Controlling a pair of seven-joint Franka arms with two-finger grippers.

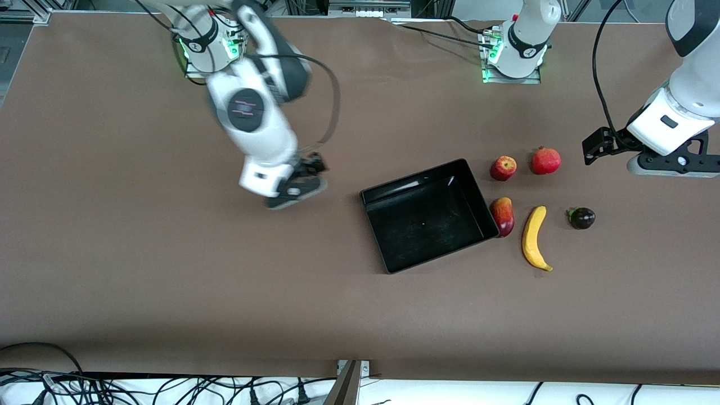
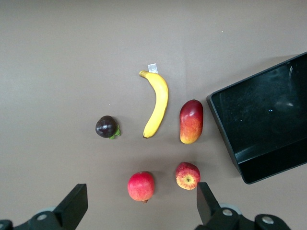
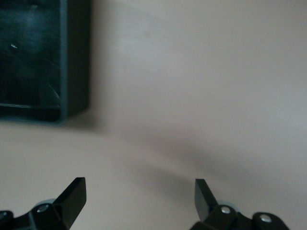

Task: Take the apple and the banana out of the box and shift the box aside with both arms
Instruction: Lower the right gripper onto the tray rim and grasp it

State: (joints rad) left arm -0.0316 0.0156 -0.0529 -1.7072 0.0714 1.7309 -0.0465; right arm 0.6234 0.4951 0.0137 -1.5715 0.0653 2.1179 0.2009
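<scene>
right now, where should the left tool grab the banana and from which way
Probably from straight above, at the thick middle of the banana, with the open left tool closing across its narrow width. It lies flat and curved on the table, with bare gaps between it and the mango and mangosteen.

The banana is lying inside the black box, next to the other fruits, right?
Not quite. The banana lies on the table, outside the black box, among the other fruits. The box holds nothing, as the front view and the left wrist view show.
</scene>
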